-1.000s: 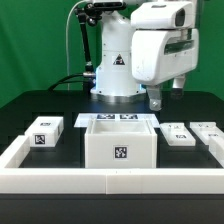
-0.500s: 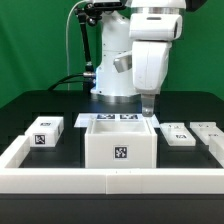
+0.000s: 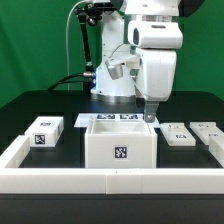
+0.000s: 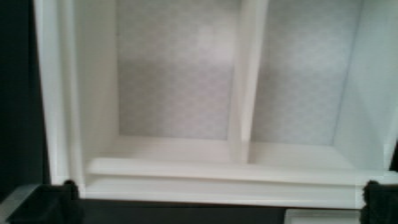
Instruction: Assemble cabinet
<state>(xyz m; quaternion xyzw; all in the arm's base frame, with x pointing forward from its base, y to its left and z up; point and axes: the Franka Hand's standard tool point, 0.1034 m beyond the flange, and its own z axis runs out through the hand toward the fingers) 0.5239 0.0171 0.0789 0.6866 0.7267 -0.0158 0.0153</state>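
Observation:
The cabinet body [image 3: 120, 145], a large white open-topped box with a marker tag on its front, stands in the middle of the table. My gripper [image 3: 151, 114] hangs just above its back right corner, as the exterior view shows it. In the wrist view the body's white inside [image 4: 178, 90] with an upright divider [image 4: 246, 80] fills the picture. My gripper [image 4: 217, 205] is open and empty, with the dark fingertips [image 4: 54, 200] far apart on either side of the body's wall. A tagged white block [image 3: 46, 133] lies at the exterior view's left.
Two flat tagged white pieces [image 3: 178, 135] [image 3: 207, 131] lie at the exterior view's right. The marker board [image 3: 117, 118] lies behind the body. A low white rail [image 3: 110, 181] edges the table front and sides. The robot base [image 3: 112, 70] stands at the back.
My arm has swung toward the exterior view's left and come down, from beside the right-hand pieces to over the cabinet body's back right corner. No part has moved.

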